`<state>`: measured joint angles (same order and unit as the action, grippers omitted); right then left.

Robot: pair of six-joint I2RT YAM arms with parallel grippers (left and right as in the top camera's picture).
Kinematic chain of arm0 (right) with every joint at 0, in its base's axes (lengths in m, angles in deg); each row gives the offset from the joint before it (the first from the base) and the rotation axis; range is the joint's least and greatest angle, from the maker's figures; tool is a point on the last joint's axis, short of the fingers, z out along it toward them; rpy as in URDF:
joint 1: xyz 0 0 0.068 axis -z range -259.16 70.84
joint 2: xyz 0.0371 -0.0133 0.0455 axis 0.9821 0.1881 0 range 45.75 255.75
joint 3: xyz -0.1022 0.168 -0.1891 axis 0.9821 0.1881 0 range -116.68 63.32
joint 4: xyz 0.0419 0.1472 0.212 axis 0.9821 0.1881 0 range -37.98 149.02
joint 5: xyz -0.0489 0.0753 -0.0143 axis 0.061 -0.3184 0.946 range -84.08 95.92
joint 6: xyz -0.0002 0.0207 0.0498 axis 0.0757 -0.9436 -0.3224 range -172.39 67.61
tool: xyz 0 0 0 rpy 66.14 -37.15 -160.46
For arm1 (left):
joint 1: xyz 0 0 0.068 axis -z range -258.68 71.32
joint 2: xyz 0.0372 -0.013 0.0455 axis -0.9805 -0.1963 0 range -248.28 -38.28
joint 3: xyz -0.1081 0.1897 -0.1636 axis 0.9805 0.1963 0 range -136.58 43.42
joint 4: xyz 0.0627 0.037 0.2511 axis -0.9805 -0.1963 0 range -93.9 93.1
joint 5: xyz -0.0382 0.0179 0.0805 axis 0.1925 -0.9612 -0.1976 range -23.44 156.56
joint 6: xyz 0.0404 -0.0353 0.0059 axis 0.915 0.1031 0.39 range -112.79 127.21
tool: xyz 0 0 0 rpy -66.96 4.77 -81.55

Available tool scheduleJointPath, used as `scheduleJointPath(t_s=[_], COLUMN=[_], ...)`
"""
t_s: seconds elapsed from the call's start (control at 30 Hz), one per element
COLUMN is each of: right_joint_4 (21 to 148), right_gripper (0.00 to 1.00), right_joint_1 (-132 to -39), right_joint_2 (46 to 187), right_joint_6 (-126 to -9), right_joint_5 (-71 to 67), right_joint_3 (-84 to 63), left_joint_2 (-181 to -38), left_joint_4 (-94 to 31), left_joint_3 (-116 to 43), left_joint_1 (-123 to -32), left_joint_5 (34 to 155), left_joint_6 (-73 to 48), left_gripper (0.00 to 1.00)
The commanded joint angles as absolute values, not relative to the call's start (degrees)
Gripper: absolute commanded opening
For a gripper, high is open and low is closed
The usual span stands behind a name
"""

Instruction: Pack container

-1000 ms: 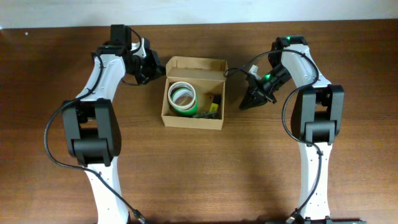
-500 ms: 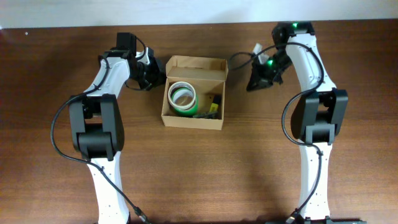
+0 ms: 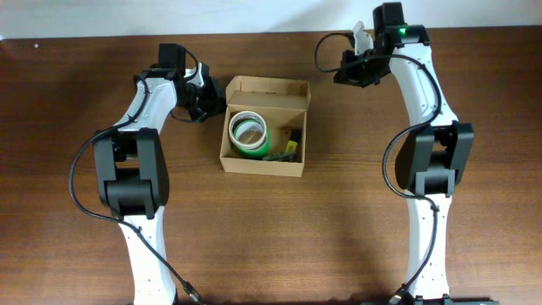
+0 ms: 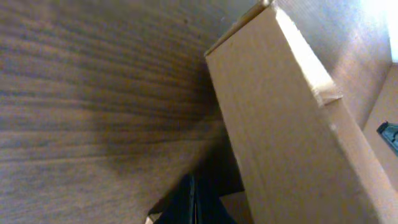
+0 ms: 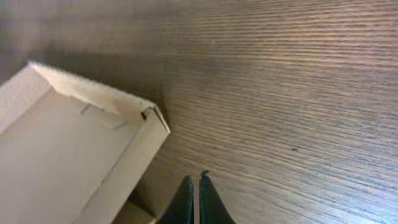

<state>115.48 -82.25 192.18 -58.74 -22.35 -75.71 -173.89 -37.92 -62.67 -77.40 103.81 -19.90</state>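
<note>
The tan cardboard container [image 3: 261, 163] stands open at mid-table, its flap lid [image 3: 267, 88] raised at the back. Inside lie a white and green tape roll [image 3: 248, 131] and small dark and yellow-green items [image 3: 289, 146]. My left gripper [image 3: 213, 103] is shut and empty, right beside the container's back left corner; in the left wrist view its dark fingers [image 4: 194, 202] sit low against the cardboard wall [image 4: 292, 124]. My right gripper [image 3: 339, 76] is shut and empty, off the back right corner, apart from the container. In the right wrist view the gripper [image 5: 194, 186] points at the table beside the flap [image 5: 74, 149].
Brown wooden table [image 3: 356, 220] all round. The far table edge [image 3: 271, 30] lies just behind both grippers. The arm bases stand at the front left and front right.
My right gripper has moved from beside the container's right side back and up to its far right corner. My left gripper shifted slightly early on, then held still by the left corner.
</note>
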Motion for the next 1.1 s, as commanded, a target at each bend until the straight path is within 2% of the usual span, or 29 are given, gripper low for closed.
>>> scheduleJointPath(t_s=[0.0, 0.37, 0.57, 0.87, 1.07], right_joint_4=[115.88, 124.82, 124.86, 120.71, 120.6], right_gripper=[0.04, 0.04, 0.04, 0.04, 0.04], right_joint_1=[-82.86, -82.95, -82.97, -83.95, -86.16], right_joint_2=[191.33, 191.41, 191.68, 198.93, 201.51], right_joint_6=[-62.58, -63.92, -68.03, -72.86, -73.99], right_joint_5=[-21.15, -20.36, -20.65, -39.97, -42.66], right_joint_3=[-76.75, -76.73, -76.73, -76.73, -76.73], left_joint_2=[-174.46, -180.04, -182.13, -182.13, -182.13], left_joint_4=[-36.24, -30.79, -28.08, -23.54, -22.93], left_joint_3=[-62.69, -62.69, -62.69, -62.71, -62.71], left_joint_1=[-77.33, -77.31, -77.31, -77.33, -77.33], left_joint_5=[103.81, 105.39, 107.72, 110.09, 110.78], left_joint_6=[-20.23, -21.41, -22.11, -23.18, -23.18], left_gripper=[0.02, 0.02, 0.02, 0.02, 0.02])
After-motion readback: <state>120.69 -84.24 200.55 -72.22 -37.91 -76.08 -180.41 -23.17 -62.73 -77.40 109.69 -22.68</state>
